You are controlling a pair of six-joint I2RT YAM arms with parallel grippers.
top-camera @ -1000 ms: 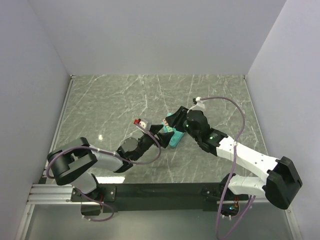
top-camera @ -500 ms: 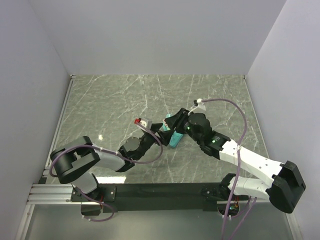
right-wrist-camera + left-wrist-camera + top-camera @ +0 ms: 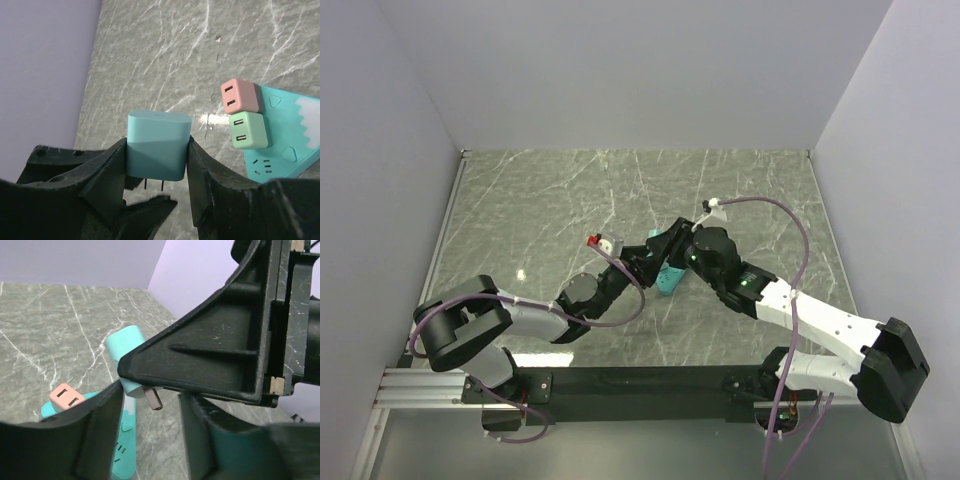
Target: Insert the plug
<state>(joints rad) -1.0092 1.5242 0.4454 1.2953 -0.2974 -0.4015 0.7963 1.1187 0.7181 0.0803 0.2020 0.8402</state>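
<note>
My right gripper (image 3: 159,200) is shut on the teal plug (image 3: 159,145), with its two prongs showing below the block. The teal power strip (image 3: 292,150) lies on the table and carries a pink adapter (image 3: 239,96) and a green adapter (image 3: 249,131). In the left wrist view the plug (image 3: 131,352) and a prong (image 3: 154,399) hang above the strip (image 3: 124,450), just ahead of my left gripper (image 3: 152,440), which is open and empty. In the top view both grippers meet over the strip (image 3: 668,281): left (image 3: 638,264), right (image 3: 665,247).
Grey marbled table (image 3: 570,200) with white walls on three sides. A small red and white piece (image 3: 601,243) on the left wrist sits left of the grippers. A purple cable (image 3: 790,215) loops from the right arm.
My right gripper has hardly moved and still holds the plug over the strip. My left gripper has edged closer to it.
</note>
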